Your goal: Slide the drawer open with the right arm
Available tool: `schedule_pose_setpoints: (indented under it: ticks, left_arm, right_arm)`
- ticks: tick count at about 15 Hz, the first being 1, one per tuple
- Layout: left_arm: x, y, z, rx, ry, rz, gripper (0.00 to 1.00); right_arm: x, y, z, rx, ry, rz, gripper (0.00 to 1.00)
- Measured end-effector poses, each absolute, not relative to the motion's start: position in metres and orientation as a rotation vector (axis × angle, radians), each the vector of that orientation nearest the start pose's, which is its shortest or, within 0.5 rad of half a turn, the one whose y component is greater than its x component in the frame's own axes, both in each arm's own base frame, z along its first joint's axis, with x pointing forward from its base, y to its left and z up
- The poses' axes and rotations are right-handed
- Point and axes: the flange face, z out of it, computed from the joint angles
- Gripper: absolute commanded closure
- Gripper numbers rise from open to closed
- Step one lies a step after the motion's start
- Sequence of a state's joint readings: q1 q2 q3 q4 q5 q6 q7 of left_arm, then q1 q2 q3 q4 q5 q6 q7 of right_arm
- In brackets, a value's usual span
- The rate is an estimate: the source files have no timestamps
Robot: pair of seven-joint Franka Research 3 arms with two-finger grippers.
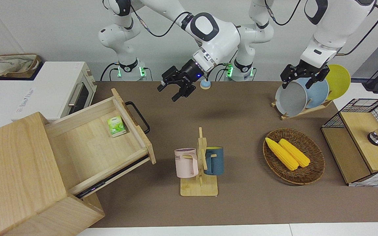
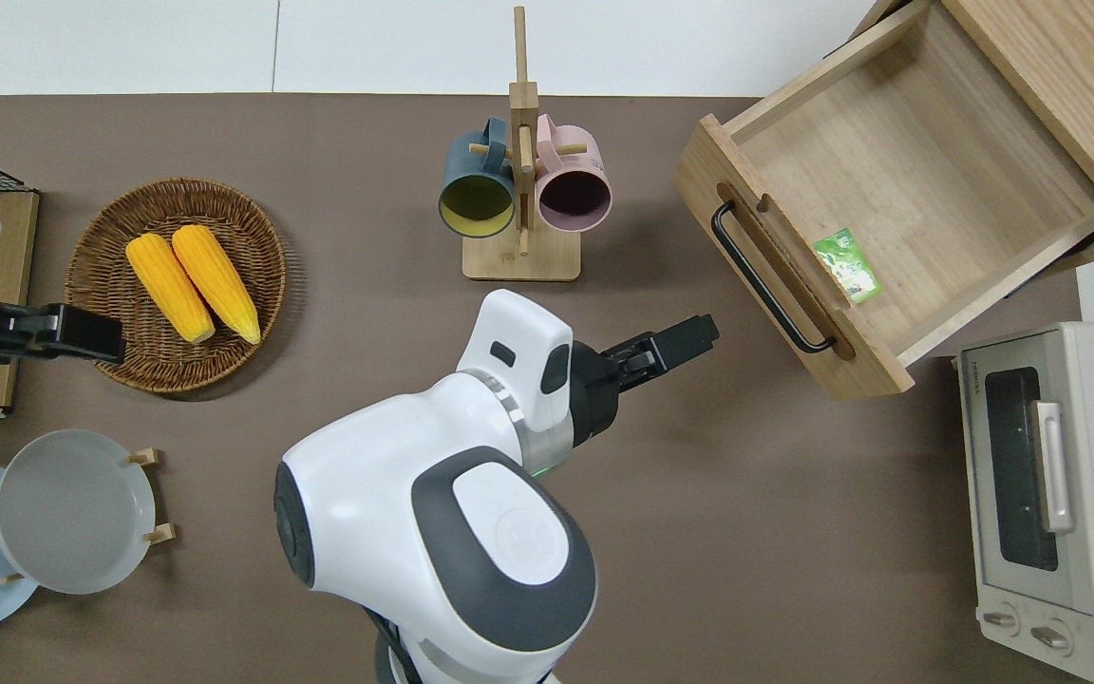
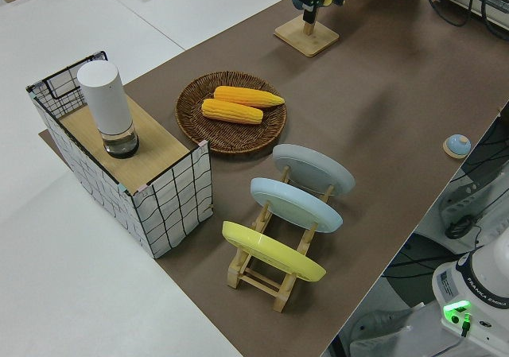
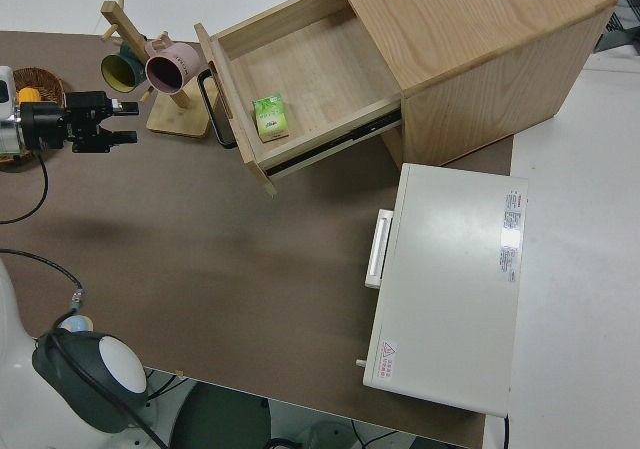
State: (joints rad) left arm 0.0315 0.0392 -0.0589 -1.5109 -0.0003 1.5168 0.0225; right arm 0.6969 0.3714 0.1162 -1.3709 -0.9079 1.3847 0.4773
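Note:
The drawer [image 1: 87, 144] of the big wooden box [image 1: 15, 164] stands pulled out, with its black loop handle [image 1: 138, 115] facing the middle of the table. A small green packet [image 2: 848, 266] lies inside it against the front panel. My right gripper [image 1: 172, 91] is open and holds nothing. It hangs over bare mat, a short way from the handle [image 2: 763, 280] and not touching it. In the right side view the right gripper [image 4: 128, 124] points toward the drawer [image 4: 300, 69]. My left gripper [image 1: 296, 83] is parked and looks open.
A mug rack [image 1: 199, 164] with a pink and a blue mug stands mid-table. A wicker basket [image 1: 294, 155] of corn, a plate rack [image 1: 302, 111] and a wire-mesh box [image 1: 363, 141] sit toward the left arm's end. The white toaster oven [image 1: 61, 88] stands beside the drawer, nearer to the robots.

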Motion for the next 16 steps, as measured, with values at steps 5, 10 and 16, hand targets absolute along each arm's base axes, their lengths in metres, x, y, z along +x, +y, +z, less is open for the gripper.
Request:
schedule_pose_setpoints:
  ticks: [5, 10, 16]
  left_arm:
    - [0.561, -0.015, 0.626, -3.143, 0.078, 0.052, 0.01]
    - [0.561, -0.015, 0.626, -3.143, 0.078, 0.052, 0.01]
    - [0.561, -0.015, 0.626, -3.143, 0.078, 0.052, 0.01]
  right_arm:
    - [0.541, 0.315, 0.58, 2.499, 0.307, 0.227, 0.017]
    - [0.552, 0.249, 0.612, 2.748, 0.174, 0.125, 0.017]
    - [0.57, 0.147, 0.638, 2.966, 0.119, 0.032, 0.015]
